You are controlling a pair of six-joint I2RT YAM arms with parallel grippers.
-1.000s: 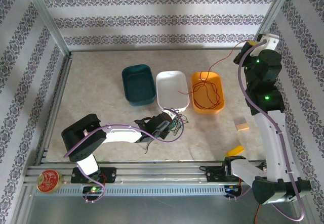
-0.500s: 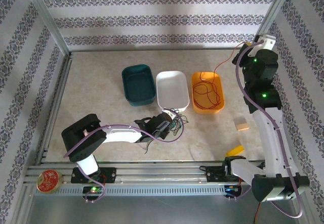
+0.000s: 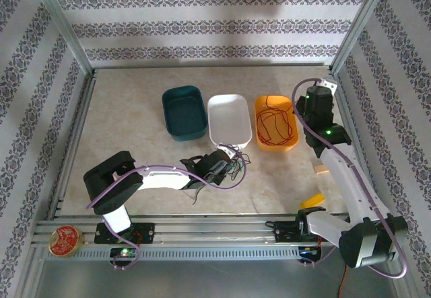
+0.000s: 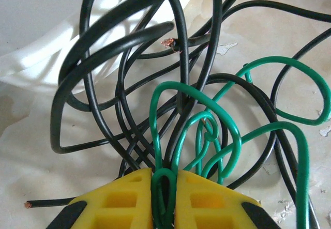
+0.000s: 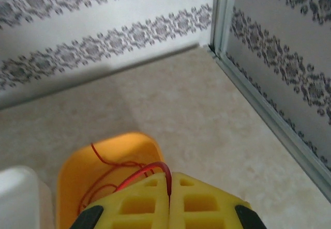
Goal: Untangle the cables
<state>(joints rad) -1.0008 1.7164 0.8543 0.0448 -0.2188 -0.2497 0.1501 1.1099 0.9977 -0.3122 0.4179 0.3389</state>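
Nr white tray (image 3: 229, 118), black cables (image 4: 119, 45) across green cable (image 4: 302, 167) at L hand (image 4: 164, 208).

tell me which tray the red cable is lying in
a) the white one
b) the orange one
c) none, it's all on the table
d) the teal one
b: the red cable lies coiled inside the orange tray, one end running up into the shut right claw.

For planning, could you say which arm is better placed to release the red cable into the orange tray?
Probably right: the right gripper is shut on the red cable beside the orange tray; the left gripper pinches the green cable.
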